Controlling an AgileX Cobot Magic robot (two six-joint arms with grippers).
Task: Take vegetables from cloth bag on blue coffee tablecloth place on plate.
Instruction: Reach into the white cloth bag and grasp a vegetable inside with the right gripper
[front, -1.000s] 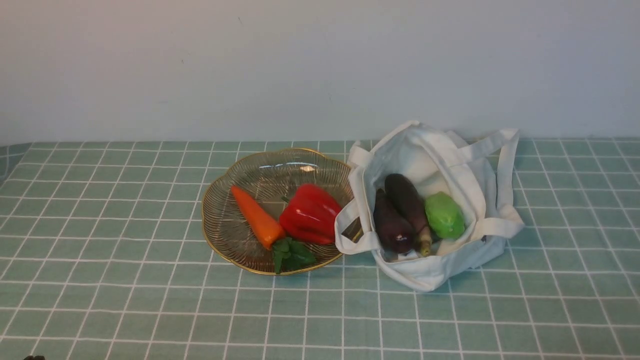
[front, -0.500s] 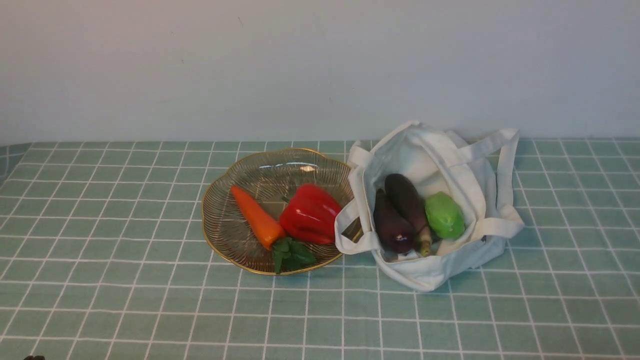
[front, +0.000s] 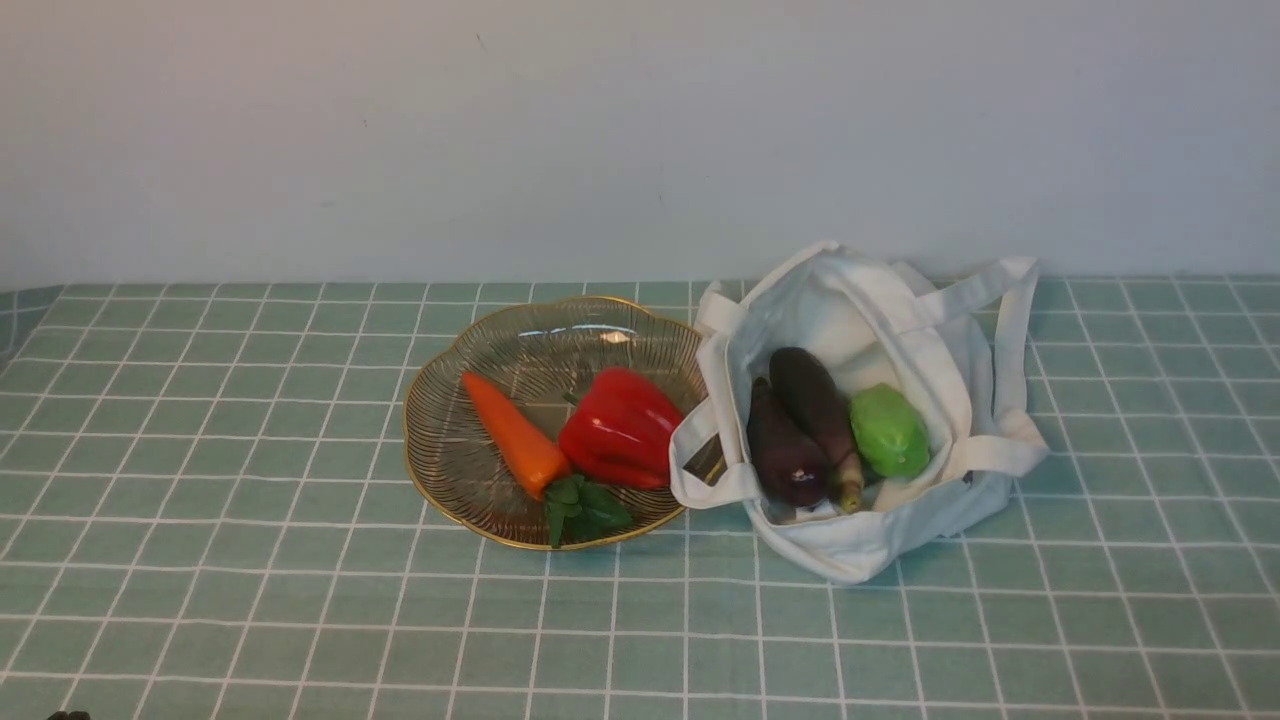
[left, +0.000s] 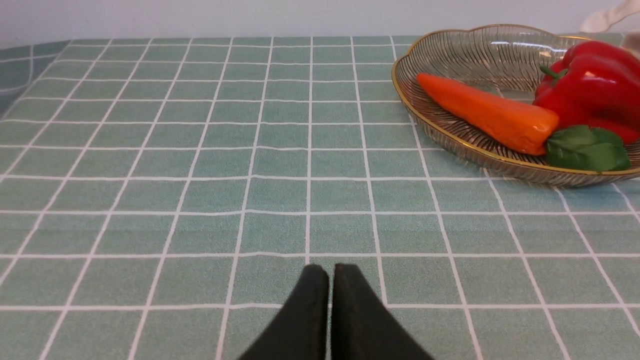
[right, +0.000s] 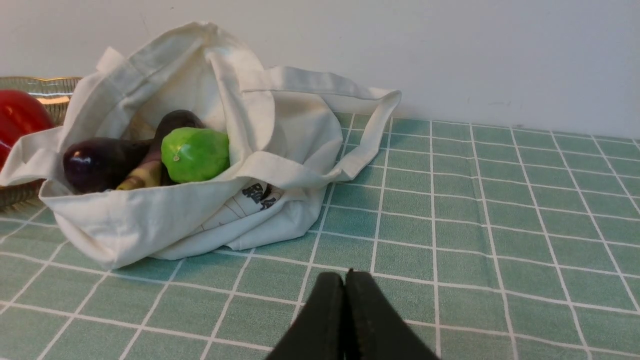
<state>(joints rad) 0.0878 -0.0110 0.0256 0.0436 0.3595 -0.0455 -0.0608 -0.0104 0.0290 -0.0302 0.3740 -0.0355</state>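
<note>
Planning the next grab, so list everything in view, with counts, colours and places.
eggplants: 2, dark purple, in bag
green pepper: 1, light green, in bag
bag: 1, white, right of plate
plate: 1, clear, gold rim, on tablecloth
carrot: 1, orange, on plate
red pepper: 1, red, on plate
tablecloth: 1, pale green grid, under everything
left end effector: 1, black, shut, facing plate
right end effector: 1, black, shut, facing bag

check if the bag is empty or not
Not empty: the bag holds two eggplants and a green pepper, visible through its open mouth.
</note>
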